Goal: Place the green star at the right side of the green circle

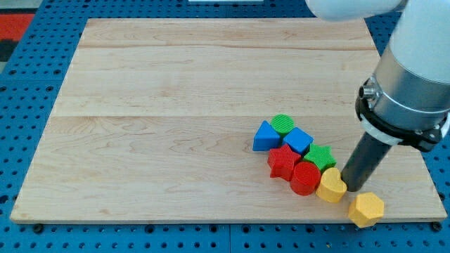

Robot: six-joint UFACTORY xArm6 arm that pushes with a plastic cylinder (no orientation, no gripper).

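In the lower right of the frame, my tip [349, 188], a bare rod tool with nothing to spread or pinch, rests beside the green star [322, 155]. The star is probably light, stiff and slides easily; push its lower-right flank, since the green circle [283, 124] sits up-left.

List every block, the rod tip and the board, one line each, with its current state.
green circle: flat, touching blue triangle.
blue triangle: cluster's left edge.
blue cube: between circle and star.
green star: lower right of circle, partly hidden.
red star: flat.
red cylinder: upright.
yellow block: beside my tip.
yellow hexagon: apart, near board edge.
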